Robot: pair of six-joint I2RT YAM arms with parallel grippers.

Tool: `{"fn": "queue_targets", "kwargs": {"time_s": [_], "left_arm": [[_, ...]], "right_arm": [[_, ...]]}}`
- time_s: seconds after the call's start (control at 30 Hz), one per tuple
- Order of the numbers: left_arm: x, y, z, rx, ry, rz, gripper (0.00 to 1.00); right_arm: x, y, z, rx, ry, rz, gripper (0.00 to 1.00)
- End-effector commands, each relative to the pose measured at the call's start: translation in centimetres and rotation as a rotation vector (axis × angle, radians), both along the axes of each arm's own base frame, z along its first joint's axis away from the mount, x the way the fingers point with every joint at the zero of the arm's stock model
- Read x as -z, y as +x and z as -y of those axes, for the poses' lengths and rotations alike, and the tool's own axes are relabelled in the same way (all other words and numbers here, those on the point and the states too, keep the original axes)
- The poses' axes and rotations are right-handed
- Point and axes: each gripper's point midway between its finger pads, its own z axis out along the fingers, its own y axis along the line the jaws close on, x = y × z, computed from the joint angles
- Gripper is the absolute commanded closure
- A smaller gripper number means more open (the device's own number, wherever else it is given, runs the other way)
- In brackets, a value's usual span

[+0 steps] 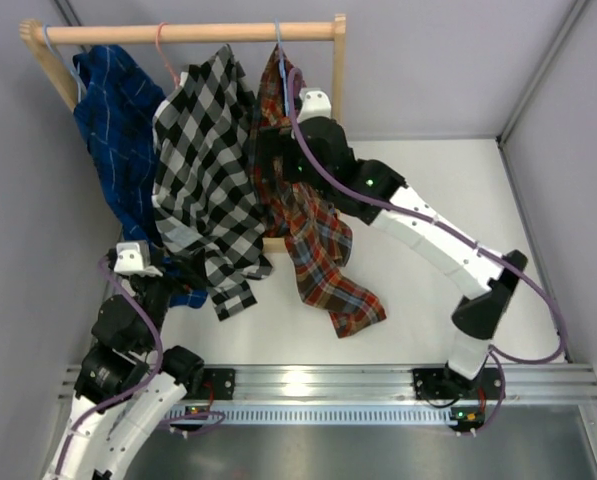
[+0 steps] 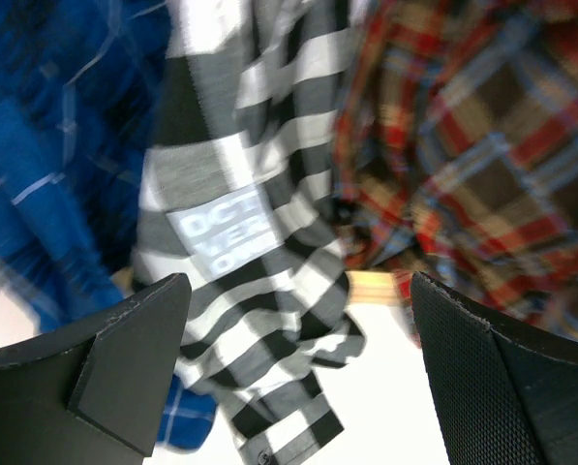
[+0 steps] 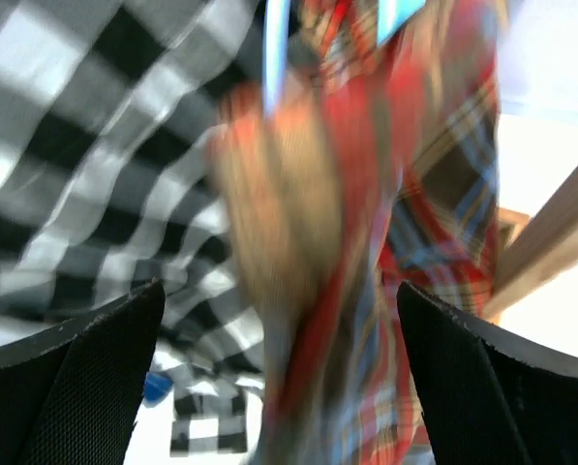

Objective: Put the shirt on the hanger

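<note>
The shirt [image 1: 313,235] hangs lengthwise under the hanger [image 1: 277,45] on the rail [image 1: 178,33], tail on the worktop [image 1: 458,200] — straight ahead of the right fingers [image 3: 95,378], spread apart. The left fingers [image 2: 105,368], also apart, lie farther off.

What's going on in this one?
The right gripper, jaws open, is close in front of the red plaid shirt, which hangs bunched from the light-blue hanger on the wooden rail. The left gripper, also open and holding nothing, sits lower down, facing the black-and-white checked shirt.
</note>
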Motion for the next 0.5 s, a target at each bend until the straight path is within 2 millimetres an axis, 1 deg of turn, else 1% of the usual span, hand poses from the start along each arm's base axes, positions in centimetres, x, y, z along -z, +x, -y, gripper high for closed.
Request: {"fn": "queue_targets", "kwargs": {"time_s": [0.0, 0.03, 0.07, 0.1, 0.13, 0.17, 0.2, 0.23, 0.27, 0.3, 0.33, 0.37, 0.4, 0.43, 0.47], "left_arm": [[0.6, -0.1, -3.0, -0.176, -0.013, -0.078, 0.02], [0.9, -0.1, -3.4, -0.201, -0.004, -0.099, 0.02], [0.9, -0.3, -3.6, -0.214, -0.016, -0.105, 0.02], [0.9, -0.5, -3.6, -0.213, -0.028, -0.107, 0.02], [0.8, -0.6, -3.3, -0.193, -0.040, -0.102, 0.02], [0.7, -0.9, -3.3, -0.182, -0.055, -0.087, 0.02], [0.8, -1.0, -3.1, -0.170, -0.066, -0.083, 0.02], [0.7, -1.0, -3.0, -0.163, -0.070, -0.071, 0.02], [0.5, -1.2, -3.2, -0.165, -0.075, -0.055, 0.02], [0.5, -1.1, -3.3, -0.172, -0.072, -0.046, 0.02], [0.2, -0.9, -3.4, -0.182, -0.070, -0.030, 0.02], [0.5, -0.8, -3.5, -0.186, -0.059, -0.035, 0.02], [0.7, -0.6, -3.6, -0.196, -0.050, -0.048, 0.02], [0.8, -0.5, -4.2, -0.230, -0.046, -0.052, 0.02], [1.2, -0.3, -4.4, -0.244, -0.039, -0.063, 0.02]], "right_arm": [[-4.9, -4.9, 1.1, -0.147, 0.139, 0.117, 0.00], [-7.7, -6.5, 2.7, -0.170, 0.194, 0.186, 0.00], [-5.2, -7.2, 3.0, -0.181, 0.143, 0.167, 0.00], [-5.0, -7.7, 4.0, -0.175, 0.127, 0.183, 0.01], [-6.6, -8.8, 6.4, -0.155, 0.145, 0.222, 0.00], [-6.0, -9.0, 7.8, -0.126, 0.120, 0.229, 0.01], [-3.7, -8.9, 9.4, -0.076, 0.070, 0.217, 0.01], [-5.3, -10.1, 12.3, -0.046, 0.104, 0.261, 0.01], [-5.1, -10.1, 14.0, 0.001, 0.093, 0.293, 0.00], [-1.4, -10.2, 14.8, 0.008, 0.030, 0.277, 0.00], [-2.3, -11.5, 17.4, 0.029, 0.075, 0.320, 0.01], [-0.8, -11.5, 18.9, 0.080, 0.054, 0.325, 0.00], [3.1, -11.4, 20.1, 0.118, -0.007, 0.292, 0.01], [3.5, -12.1, 22.6, 0.176, 0.004, 0.301, 0.01], [5.3, -11.7, 25.5, 0.319, -0.046, 0.280, 0.01]]}}
